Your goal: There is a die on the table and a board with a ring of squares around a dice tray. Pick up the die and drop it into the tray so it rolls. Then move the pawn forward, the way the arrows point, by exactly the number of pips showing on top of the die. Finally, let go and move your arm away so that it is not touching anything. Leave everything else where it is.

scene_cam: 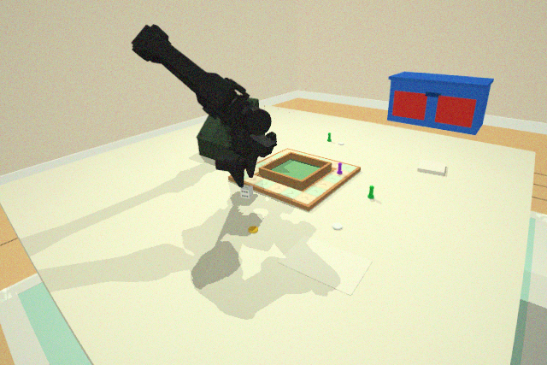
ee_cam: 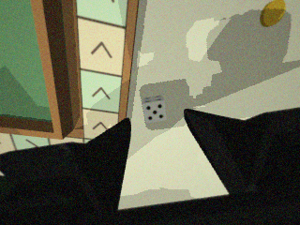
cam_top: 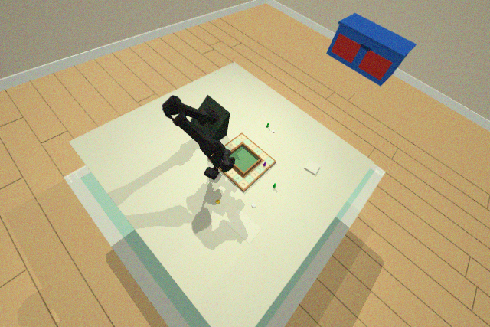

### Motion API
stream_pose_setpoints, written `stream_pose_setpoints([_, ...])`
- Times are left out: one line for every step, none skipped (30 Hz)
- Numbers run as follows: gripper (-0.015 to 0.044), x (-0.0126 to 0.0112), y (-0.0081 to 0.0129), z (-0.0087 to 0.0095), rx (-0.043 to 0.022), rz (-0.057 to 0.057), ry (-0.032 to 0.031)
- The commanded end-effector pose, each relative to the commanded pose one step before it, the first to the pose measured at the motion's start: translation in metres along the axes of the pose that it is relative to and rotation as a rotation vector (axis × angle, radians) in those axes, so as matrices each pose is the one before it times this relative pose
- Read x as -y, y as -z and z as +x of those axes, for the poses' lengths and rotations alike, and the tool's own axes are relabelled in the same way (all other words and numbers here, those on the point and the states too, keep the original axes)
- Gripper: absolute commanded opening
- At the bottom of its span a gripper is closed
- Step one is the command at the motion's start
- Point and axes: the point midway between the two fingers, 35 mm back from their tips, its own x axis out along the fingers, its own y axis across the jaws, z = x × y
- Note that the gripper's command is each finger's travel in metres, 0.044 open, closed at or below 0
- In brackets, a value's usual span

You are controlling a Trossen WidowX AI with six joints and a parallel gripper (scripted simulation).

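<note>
The white die (scene_cam: 245, 191) (ee_cam: 155, 110) lies on the table just outside the board; the face with five pips faces the wrist camera. The arm hides it in the top view. My gripper (scene_cam: 246, 180) (ee_cam: 157, 117) is open and empty, pointing down above the die, which shows between the fingertips in the wrist view. The board (cam_top: 243, 190) (scene_cam: 308, 208) (ee_cam: 132, 28) has arrowed squares around the brown-walled tray (cam_top: 245, 158) (scene_cam: 282, 179) (ee_cam: 42, 56) with a green floor. The purple pawn (cam_top: 264, 164) (scene_cam: 339, 168) stands upright on the board's ring, right of the tray in the top and exterior views.
Green pawns (cam_top: 274, 185) (scene_cam: 371, 191) stand off the board, one beyond it. A yellow disc (cam_top: 217, 201) (scene_cam: 252, 229) (ee_cam: 273, 12), a white disc (cam_top: 253, 205) (scene_cam: 337, 226) and a white block (cam_top: 311, 168) (scene_cam: 432, 168) lie on the table. A blue cabinet (scene_cam: 431, 108) is behind.
</note>
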Motion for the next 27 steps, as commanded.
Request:
stream_pose_setpoints([0.0275, -0.00124, 0.00018, 0.00772, -0.00074, -0.0057, -0.00552])
stream_pose_setpoints([0.0275, 0.00002, -0.00004, 0.00162, -0.00002, 0.0, -0.00001])
stream_pose_setpoints([0.0275, 0.00002, -0.00002, 0.00161, -0.00003, 0.0, 0.0])
stream_pose_setpoints([0.0275, 0.00002, -0.00001, 0.00161, -0.00003, 0.0, 0.00002])
stream_pose_setpoints([0.0275, 0.00002, 0.0, 0.00161, -0.00003, 0.0, 0.00004])
stream_pose_setpoints([0.0275, 0.00002, 0.00001, 0.00161, -0.00004, 0.0, 0.00006])
stream_pose_setpoints([0.0275, 0.00002, 0.00003, 0.00161, -0.00004, 0.0, 0.00007])
stream_pose_setpoints([0.0275, 0.00002, 0.00004, 0.00161, -0.00005, 0.0, 0.00009])
stream_pose_setpoints([0.0275, 0.00002, 0.00005, 0.0016, -0.00005, 0.0, 0.00011])
stream_pose_setpoints([0.0275, 0.00002, 0.00006, 0.0016, -0.00005, 0.0, 0.00013])
stream_pose_setpoints([0.0275, 0.00002, 0.00008, 0.0016, -0.00006, 0.0, 0.00015])
stream_pose_setpoints([0.0275, 0.00002, 0.00009, 0.0016, -0.00006, 0.0, 0.00016])
stream_pose_setpoints([0.0275, 0.00002, 0.0001, 0.00159, -0.00007, 0.0, 0.00018])
stream_pose_setpoints([0.0275, 0.00002, 0.00011, 0.00159, -0.00008, 0.0, 0.0002])
stream_pose_setpoints([0.0275, 0.00002, 0.00013, 0.00159, -0.00008, -0.0001, 0.00021])
stream_pose_setpoints([0.0275, 0.00001, 0.00011, 0.00128, -0.00007, 0.0, 0.00019])
stream_pose_setpoints([0.0275, 0.00001, 0.00007, 0.00077, -0.00004, 0.0, 0.00012])
stream_pose_setpoints([0.0275, 0.0, 0.00002, 0.00026, -0.00001, 0.0, 0.00004])
stream_pose_setpoints([0.0249, 0.0, 0.0, 0.0, 0.0, 0.0, 0.0])
stream_pose_setpoints([0.0222, 0.0, 0.0, 0.0, 0.0, 0.0, 0.0])
stream_pose_setpoints([0.0196, 0.0, 0.0, 0.0, 0.0, 0.0, 0.0])
stream_pose_setpoints([0.017, 0.0, 0.0, 0.0, 0.0, 0.0, 0.0])
stream_pose_setpoints([0.0144, 0.0, 0.0, 0.0, 0.0, 0.0, 0.0])
stream_pose_setpoints([0.0118, 0.0, 0.0, 0.0, 0.0, 0.0, 0.0])
stream_pose_setpoints([0.0091, 0.0, 0.0, 0.0, 0.0, 0.0, 0.0])
stream_pose_setpoints([0.0085, 0.0, 0.0, 0.0, 0.0, 0.0, 0.0])
stream_pose_setpoints([0.0078, 0.0, 0.0, 0.0, 0.0, 0.0, 0.0])
